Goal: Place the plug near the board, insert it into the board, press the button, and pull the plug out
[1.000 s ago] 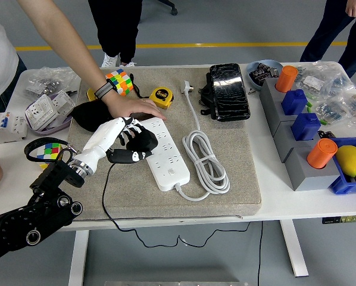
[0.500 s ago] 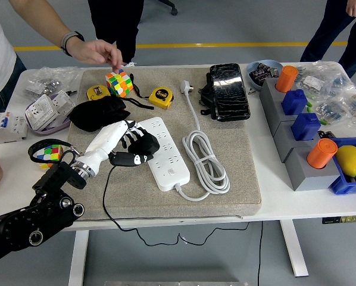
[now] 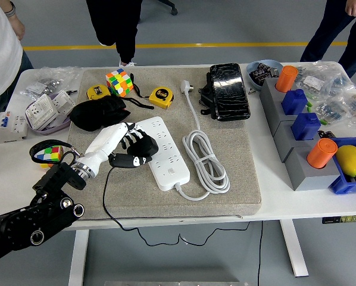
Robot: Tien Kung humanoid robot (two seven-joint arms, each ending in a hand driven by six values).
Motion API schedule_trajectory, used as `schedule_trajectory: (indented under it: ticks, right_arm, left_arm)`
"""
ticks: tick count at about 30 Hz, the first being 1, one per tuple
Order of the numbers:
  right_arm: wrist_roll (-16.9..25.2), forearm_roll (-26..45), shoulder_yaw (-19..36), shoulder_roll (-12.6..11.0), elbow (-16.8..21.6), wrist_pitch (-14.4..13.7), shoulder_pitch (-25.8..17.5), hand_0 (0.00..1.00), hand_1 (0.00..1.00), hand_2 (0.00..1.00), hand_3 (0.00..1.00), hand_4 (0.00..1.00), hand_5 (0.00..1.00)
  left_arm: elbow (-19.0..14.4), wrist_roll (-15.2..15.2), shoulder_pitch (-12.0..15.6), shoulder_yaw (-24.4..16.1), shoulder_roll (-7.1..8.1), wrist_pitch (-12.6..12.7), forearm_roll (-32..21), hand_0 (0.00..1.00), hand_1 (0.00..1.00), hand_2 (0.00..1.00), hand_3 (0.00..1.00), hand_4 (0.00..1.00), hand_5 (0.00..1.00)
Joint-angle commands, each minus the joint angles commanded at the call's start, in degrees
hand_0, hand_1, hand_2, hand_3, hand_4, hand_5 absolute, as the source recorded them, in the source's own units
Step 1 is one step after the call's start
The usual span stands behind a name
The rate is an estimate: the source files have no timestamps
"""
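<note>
Since the frame half a second back, the person's arm has left the table; I now see their white shirt and one hand at the top left corner, and my left hand (image 3: 127,146) has hardly shifted. That hand, white-backed with black fingers (image 3: 141,143), is curled around a black plug (image 3: 143,146) and holds it against the left edge of the white power strip (image 3: 164,152), about halfway along its length. From this height I cannot tell whether the pins are seated in a socket. A thin black cable (image 3: 106,196) drops from the plug across the grey mat (image 3: 225,179) and over the table's near edge. The strip is long and white, with rows of sockets, lying aslant on the mat; its own white cord (image 3: 205,161) is coiled just beside it on the right. The print on the yellow tape measure (image 3: 161,95) reads 5m. The colour cube (image 3: 119,81) stands at the mat's far edge.
</note>
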Motion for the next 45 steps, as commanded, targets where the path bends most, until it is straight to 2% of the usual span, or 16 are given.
schedule_trajectory:
  ticks: [23,38,44,45]
  right_arm:
    - [0.0,0.0,0.0,-0.1,0.1,0.0,0.0,0.569,0.648,0.627,0.537,0.917,0.475]
    - [0.0,0.0,0.0,-0.1,0.1,0.0,0.0,0.568,0.648,0.627,0.537,0.918,0.476]
    - [0.0,0.0,0.0,-0.1,0.2,0.0,0.0,0.569,0.647,0.627,0.537,0.918,0.476]
    - [0.0,0.0,0.0,-0.1,0.2,0.0,0.0,0.568,0.647,0.627,0.537,0.918,0.475]
  left_arm:
    - [1.9,0.2,-0.5,0.9,-0.52,1.3,0.6,0.279,0.422,0.429,0.543,0.788,0.002]
    - [2.5,0.6,-0.5,1.3,-0.66,1.3,1.0,0.279,0.422,0.431,0.543,0.790,0.002]
    - [2.5,0.6,-0.5,1.2,-0.65,1.3,0.6,0.286,0.430,0.439,0.544,0.790,0.002]
    - [2.6,0.6,-0.5,1.2,-0.66,1.3,0.7,0.288,0.439,0.465,0.552,0.816,0.002]
